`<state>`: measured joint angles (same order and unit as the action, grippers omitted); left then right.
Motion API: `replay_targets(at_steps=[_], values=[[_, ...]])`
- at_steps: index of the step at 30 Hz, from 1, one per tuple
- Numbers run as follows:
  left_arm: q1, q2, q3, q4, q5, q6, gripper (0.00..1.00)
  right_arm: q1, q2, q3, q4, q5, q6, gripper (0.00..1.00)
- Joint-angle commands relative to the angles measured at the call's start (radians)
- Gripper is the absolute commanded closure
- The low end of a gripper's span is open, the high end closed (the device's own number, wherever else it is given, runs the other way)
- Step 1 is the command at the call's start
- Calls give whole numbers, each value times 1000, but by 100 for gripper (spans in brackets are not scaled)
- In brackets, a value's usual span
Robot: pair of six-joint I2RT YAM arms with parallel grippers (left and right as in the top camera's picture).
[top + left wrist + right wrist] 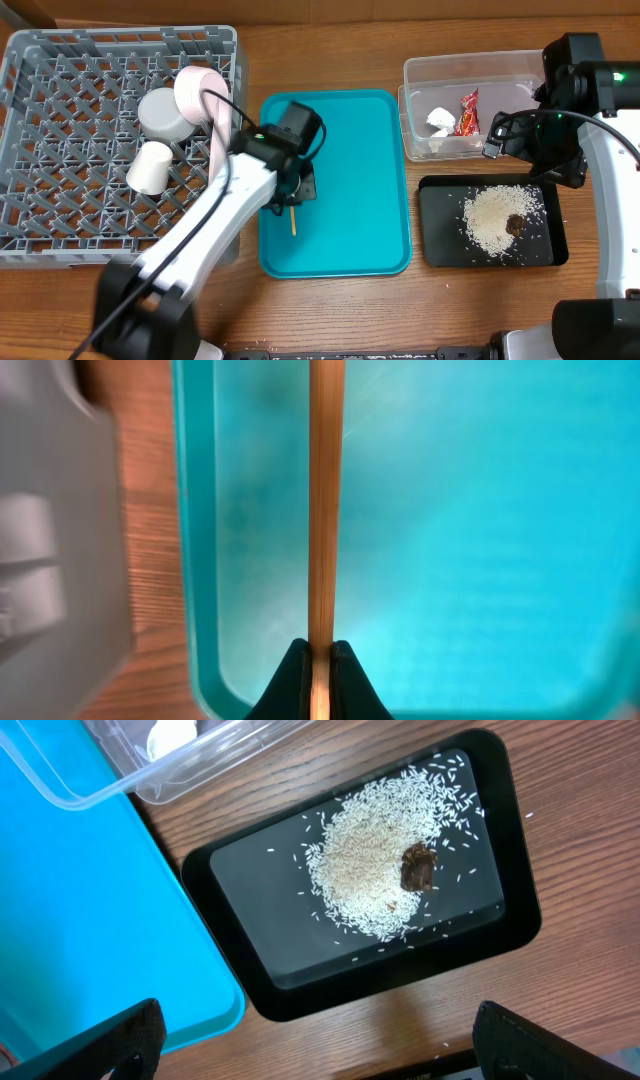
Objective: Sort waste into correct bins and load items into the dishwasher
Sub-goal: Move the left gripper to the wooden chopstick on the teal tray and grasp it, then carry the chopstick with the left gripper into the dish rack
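Observation:
My left gripper (293, 203) is shut on the thin wooden stick (326, 500), holding it over the left part of the teal tray (370, 180); the stick's end (293, 222) shows below the jaws. The grey dish rack (60, 60) holds a pink-white item (205, 100), a grey bowl (165, 115) and a white cup (150, 168). The clear tub (470, 70) holds the red wrapper (468, 112) and white paper scrap (441, 120). The black tray (500, 790) holds rice (370, 870) and the brown lump (418, 868). My right gripper (320, 1040) is open and empty near the black tray.
The rack's grey wall (50, 530) sits just left of the teal tray's rim (190, 560), with a strip of wooden table (150, 510) between. A few stray rice grains lie on the table by the black tray's front edge.

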<state>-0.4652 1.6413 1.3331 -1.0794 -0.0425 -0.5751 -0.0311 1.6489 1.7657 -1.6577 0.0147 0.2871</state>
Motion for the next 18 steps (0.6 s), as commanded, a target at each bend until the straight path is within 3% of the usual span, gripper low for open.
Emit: replay_targets(at_steps=[1,8,15,18], values=[[1,-121,69,-48,-37,77,96,-2,-8,2,2,-2,-6,0],[108,-270,79,-192,-189,88,96,-2,-8,2,1,-2,-6,0],[343,-256,76,-211,-200,343,96,-2,-8,2,2,-2,-6,0],[420,-220,76,-208,-196,352,96,-2,-8,2,2,-2,-6,0]])
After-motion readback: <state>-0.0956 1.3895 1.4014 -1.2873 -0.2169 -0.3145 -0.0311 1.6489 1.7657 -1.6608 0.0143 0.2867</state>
